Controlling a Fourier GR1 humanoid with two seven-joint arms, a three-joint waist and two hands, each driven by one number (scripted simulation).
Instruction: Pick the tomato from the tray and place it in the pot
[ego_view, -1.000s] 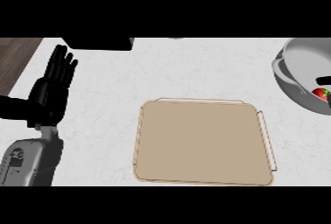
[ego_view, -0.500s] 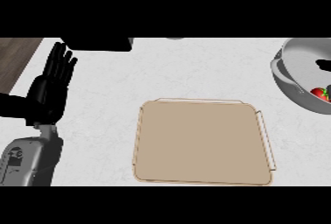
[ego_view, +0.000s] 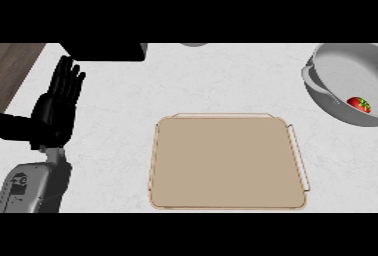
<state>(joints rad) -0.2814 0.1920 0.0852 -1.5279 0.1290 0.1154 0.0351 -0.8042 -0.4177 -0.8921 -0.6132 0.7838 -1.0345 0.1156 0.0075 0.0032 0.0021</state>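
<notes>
Small red tomato (ego_view: 359, 104) already lies in round grey metal pot (ego_view: 336, 70), far right of black left hand (ego_view: 55, 112), fingers straight, past tan rectangular tray (ego_view: 227, 170); best leave it untouched.

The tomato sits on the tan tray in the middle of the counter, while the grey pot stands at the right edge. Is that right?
Not quite. The head view shows the tomato lying inside the grey pot at the right edge, not on the tray. The tan tray does lie in the middle of the counter.
</notes>
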